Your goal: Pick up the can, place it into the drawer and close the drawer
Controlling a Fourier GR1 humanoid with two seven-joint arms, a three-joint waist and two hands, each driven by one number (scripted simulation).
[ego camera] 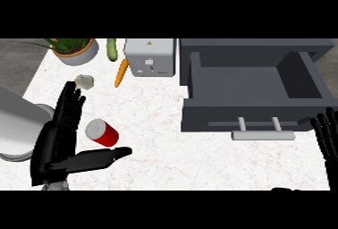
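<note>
Both my hands show in head view: left hand (pixel 51 147) open, fingers straight, thumb spread under the red can (pixel 102 133), which sits on the white counter (pixel 165 152) between thumb and fingers, not gripped. Right hand (pixel 325 134) open, fingers up, at right edge beside the open grey drawer (pixel 238 85).

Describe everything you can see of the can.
The can is a small red cylinder with a pale grey top, metal by its look. It appears upright on the white counter, left of the open drawer, between the left hand's straight fingers and thumb. Whether they touch it is unclear.
</note>
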